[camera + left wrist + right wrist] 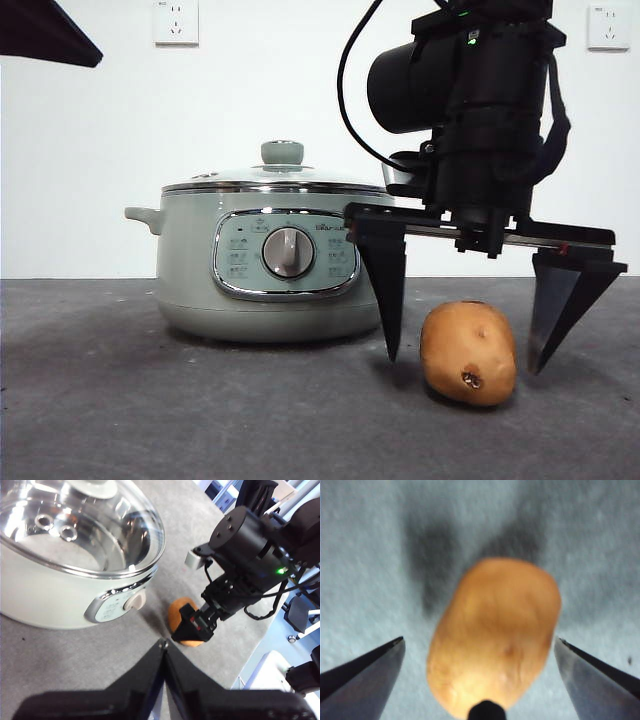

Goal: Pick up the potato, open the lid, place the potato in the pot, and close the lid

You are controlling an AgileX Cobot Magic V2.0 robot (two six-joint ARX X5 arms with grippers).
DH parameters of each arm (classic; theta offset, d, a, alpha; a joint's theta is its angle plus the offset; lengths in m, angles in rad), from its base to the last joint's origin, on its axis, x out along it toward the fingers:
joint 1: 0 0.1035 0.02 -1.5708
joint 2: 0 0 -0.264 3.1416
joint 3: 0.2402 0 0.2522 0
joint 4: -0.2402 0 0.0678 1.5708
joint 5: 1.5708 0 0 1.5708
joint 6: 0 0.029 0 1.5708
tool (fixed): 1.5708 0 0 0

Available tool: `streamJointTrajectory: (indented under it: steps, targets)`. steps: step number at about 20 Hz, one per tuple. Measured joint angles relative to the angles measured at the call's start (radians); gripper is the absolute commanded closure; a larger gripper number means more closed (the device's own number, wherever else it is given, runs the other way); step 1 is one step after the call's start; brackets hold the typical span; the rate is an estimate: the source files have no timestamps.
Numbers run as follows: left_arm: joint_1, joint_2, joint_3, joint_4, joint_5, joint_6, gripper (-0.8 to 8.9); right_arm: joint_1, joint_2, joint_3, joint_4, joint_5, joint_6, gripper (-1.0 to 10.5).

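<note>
Front view: right tool (462, 364), jaws spread wide, straddles the potato (468, 352) lying on the counter (150, 420) beside the lidded pot (265, 260).
Left wrist view: left tool (163, 647) closed, raised near the pot's glass lid (80, 525).
Right wrist view: potato between both jaws, untouched.

Front view: low, level across the tabletop (100, 400), close to the pot (200, 270). Left wrist: angled down from near the pot. Right wrist: straight down, very near the potato (495, 635). Potato (468, 352) shared by all three.
</note>
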State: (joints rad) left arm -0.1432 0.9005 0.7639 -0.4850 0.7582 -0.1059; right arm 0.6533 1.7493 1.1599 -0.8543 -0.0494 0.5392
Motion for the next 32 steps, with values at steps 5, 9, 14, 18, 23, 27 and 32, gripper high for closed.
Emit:
streamJointTrajectory:
  steps: [5, 9, 14, 18, 23, 27, 32]
  targets:
    - [0.0, 0.027, 0.0, 0.0, -0.032, 0.014, 8.19, 0.0, 0.0, 0.0, 0.02, 0.001, -0.004, 9.0]
    - [-0.011, 0.032, 0.0, 0.018, -0.108, 0.02, 8.19, 0.0, 0.002, 0.002, 0.018, 0.0, -0.044, 9.5]
    - [-0.024, 0.114, 0.127, -0.021, -0.164, 0.021, 8.19, 0.0, -0.04, 0.035, -0.143, 0.0, -0.156, 9.5]
    - [-0.06, 0.291, 0.362, -0.15, -0.181, 0.021, 8.17, 0.0, -0.169, 0.081, -0.296, 0.001, -0.212, 9.5]
    - [-0.153, 0.522, 0.662, -0.291, -0.299, 0.04, 6.98, 0.0, -0.33, 0.082, -0.359, 0.001, -0.219, 9.5]
    - [-0.223, 0.707, 0.886, -0.401, -0.399, 0.102, 2.7, 0.0, -0.432, 0.082, -0.436, 0.001, -0.219, 9.5]
    - [-0.296, 0.897, 1.098, -0.433, -0.595, 0.163, 1.47, 0.0, -0.497, 0.082, -0.458, 0.001, -0.219, 9.5]
